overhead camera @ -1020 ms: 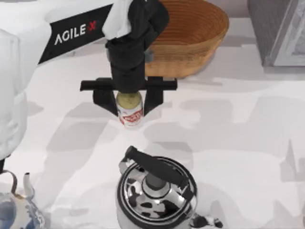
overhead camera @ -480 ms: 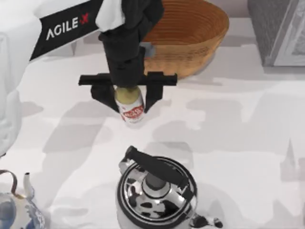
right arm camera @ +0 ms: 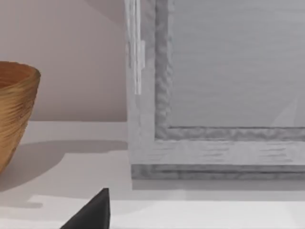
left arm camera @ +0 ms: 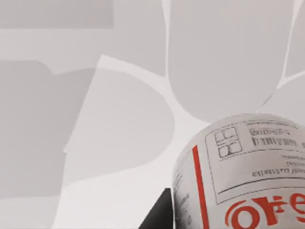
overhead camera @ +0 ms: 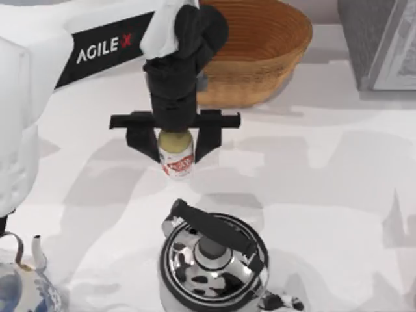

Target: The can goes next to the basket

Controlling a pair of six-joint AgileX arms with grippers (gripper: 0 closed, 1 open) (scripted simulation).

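- The one wicker basket (overhead camera: pixel 257 45), at the top centre of the top view, is an oval bowl with bare woven coils inside.
- One can (overhead camera: pixel 176 153) sits mid-frame, just below the basket's lower-left edge and apart from it.
- One steel kettle (overhead camera: pixel 213 260) stands at bottom centre; one blue-patterned teapot (overhead camera: pixel 26 286) at bottom left.
- The left gripper (overhead camera: pixel 175 144) reaches in from upper left, pointing down, fingers clamped on the can.

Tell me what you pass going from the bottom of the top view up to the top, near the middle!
Kettle → can, held between the fingers of the left gripper → basket.
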